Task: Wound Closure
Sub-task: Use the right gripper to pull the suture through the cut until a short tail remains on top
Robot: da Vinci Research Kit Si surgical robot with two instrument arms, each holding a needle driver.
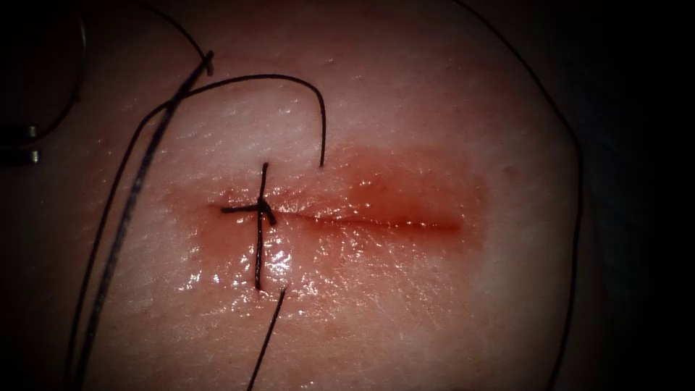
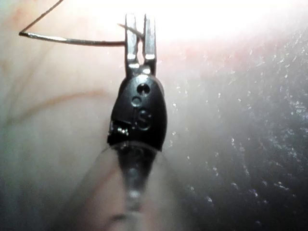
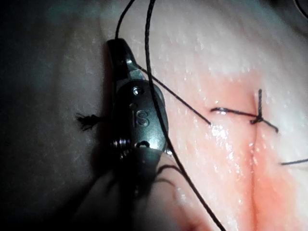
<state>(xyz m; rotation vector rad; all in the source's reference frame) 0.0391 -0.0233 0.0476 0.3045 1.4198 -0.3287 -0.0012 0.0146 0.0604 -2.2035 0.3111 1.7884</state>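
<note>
The left hand (image 2: 140, 20) is closed on the needle (image 2: 72, 41), gripping it near the end away from the thread; the rest of the curve runs out sideways from the hand and is free of the tissue (image 1: 405, 108). The thread (image 1: 130, 195) leaves the needle's far end, and in the endoscope view two strands of it lie side by side over the tissue's left part, well left of the cut (image 1: 376, 221). One strand arches across and enters the tissue just above the cut, a little right of the stitch (image 1: 259, 217). That stitch crosses the cut at its left end, with a knot on the cut line and a short tail pointing left. Another strand comes out below the stitch and runs off the lower edge. Red fluid (image 1: 413, 192) lies around the cut, mostly towards its right half. A long loop of thread rounds the tissue's right margin. In the right wrist view the right hand (image 3: 117, 48) hovers over pale tissue beside the stitch, thread crossing in front of it and a frayed thread end (image 3: 86, 122) just beside it; whether it grips anything I cannot tell
</note>
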